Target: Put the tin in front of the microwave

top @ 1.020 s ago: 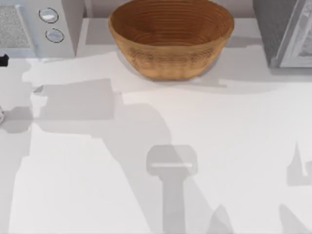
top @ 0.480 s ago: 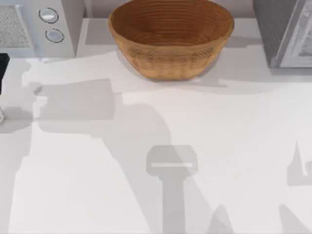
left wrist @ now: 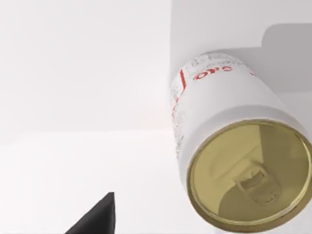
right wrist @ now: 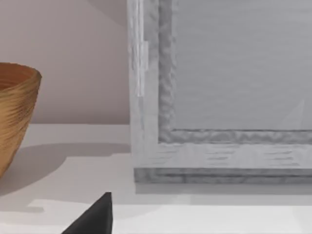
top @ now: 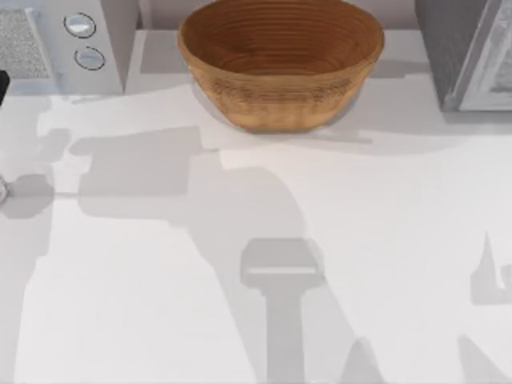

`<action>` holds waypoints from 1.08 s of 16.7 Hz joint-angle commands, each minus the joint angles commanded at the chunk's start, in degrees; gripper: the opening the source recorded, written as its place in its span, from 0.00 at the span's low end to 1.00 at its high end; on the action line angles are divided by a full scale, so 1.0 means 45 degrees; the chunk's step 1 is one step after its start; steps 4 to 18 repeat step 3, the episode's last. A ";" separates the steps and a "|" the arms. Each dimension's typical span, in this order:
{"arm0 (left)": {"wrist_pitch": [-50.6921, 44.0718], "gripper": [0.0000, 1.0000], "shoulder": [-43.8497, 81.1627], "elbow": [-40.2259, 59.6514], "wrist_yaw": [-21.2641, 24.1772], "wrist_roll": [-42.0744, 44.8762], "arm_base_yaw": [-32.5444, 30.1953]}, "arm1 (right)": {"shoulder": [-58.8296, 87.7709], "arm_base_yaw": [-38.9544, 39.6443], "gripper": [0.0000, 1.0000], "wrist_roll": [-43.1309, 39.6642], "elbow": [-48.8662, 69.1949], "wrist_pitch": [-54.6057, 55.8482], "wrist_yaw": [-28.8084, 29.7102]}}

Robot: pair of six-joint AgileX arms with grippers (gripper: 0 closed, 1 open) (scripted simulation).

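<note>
While the top view catches only a sliver of the tin (top: pixel 2 190) at the far left edge of the frame, a little above mid-height, the left wrist view shows it whole: the tin (left wrist: pixel 229 146) stands upright on the white bench (left wrist: pixel 73 175), its olive-gold lid with the pull tab facing the camera in the lower right of the frame and its white label with red print above that. The microwave (top: pixel 56 48) sits in the upper left corner of the top view, two round dials on its panel, so the tin lies below it in the frame, on the open bench ahead of its door side and well apart from it. A dark bit of the left arm (top: pixel 3 82) shows at the left edge between microwave and tin. One dark fingertip of the left pincer (left wrist: pixel 97 217) pokes up at the bottom of the left wrist view, apart from the tin and touching nothing; whether its fingers are spread or closed cannot be told. The right pincer (right wrist: pixel 92 217) faces the darker grey appliance (right wrist: pixel 219 97) beside the basket bowl (right wrist: pixel 14 117), its state likewise untold. The left arm is clearly the nearer one, and the tin's long axis stands vertical, off to one side of that fingertip.
</note>
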 joint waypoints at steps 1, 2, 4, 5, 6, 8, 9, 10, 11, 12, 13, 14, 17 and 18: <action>-0.0360 1.00 0.0002 0.0352 0.0000 -0.0009 0.0005 | 0.0000 0.0000 1.00 0.0000 0.0000 0.0000 0.0000; -0.0608 1.00 -0.0003 0.0601 0.0000 -0.0011 0.0003 | 0.0000 0.0000 1.00 0.0000 0.0000 0.0000 0.0000; -0.0735 1.00 -0.0032 0.0722 -0.0001 -0.0017 -0.0001 | 0.0000 0.0000 1.00 0.0000 0.0000 0.0000 0.0000; -0.0735 1.00 -0.0032 0.0722 -0.0001 -0.0017 -0.0001 | 0.0000 0.0000 1.00 0.0000 0.0000 0.0000 0.0000; -0.0735 1.00 -0.0032 0.0722 -0.0001 -0.0017 -0.0001 | 0.0000 0.0000 1.00 0.0000 0.0000 0.0000 0.0000; -0.0735 1.00 -0.0032 0.0722 -0.0001 -0.0017 -0.0001 | 0.0000 0.0000 1.00 0.0000 0.0000 0.0000 0.0000; -0.0735 1.00 -0.0032 0.0722 -0.0001 -0.0017 -0.0001 | 0.0000 0.0000 1.00 0.0000 0.0000 0.0000 0.0000; -0.0735 1.00 -0.0032 0.0722 -0.0001 -0.0017 -0.0001 | 0.0000 0.0000 1.00 0.0000 0.0000 0.0000 0.0000; -0.0735 1.00 -0.0032 0.0722 -0.0001 -0.0017 -0.0001 | 0.0000 0.0000 1.00 0.0000 0.0000 0.0000 0.0000; -0.0735 1.00 -0.0032 0.0722 -0.0001 -0.0017 -0.0001 | 0.0000 0.0000 1.00 0.0000 0.0000 0.0000 0.0000; -0.0735 1.00 -0.0032 0.0722 -0.0001 -0.0017 -0.0001 | 0.0000 0.0000 1.00 0.0000 0.0000 0.0000 0.0000; -0.0735 1.00 -0.0032 0.0722 -0.0001 -0.0017 -0.0001 | 0.0000 0.0000 1.00 0.0000 0.0000 0.0000 0.0000; -0.0735 1.00 -0.0032 0.0722 -0.0001 -0.0017 -0.0001 | 0.0000 0.0000 1.00 0.0000 0.0000 0.0000 0.0000; -0.0735 1.00 -0.0032 0.0722 -0.0001 -0.0017 -0.0001 | 0.0000 0.0000 1.00 0.0000 0.0000 0.0000 0.0000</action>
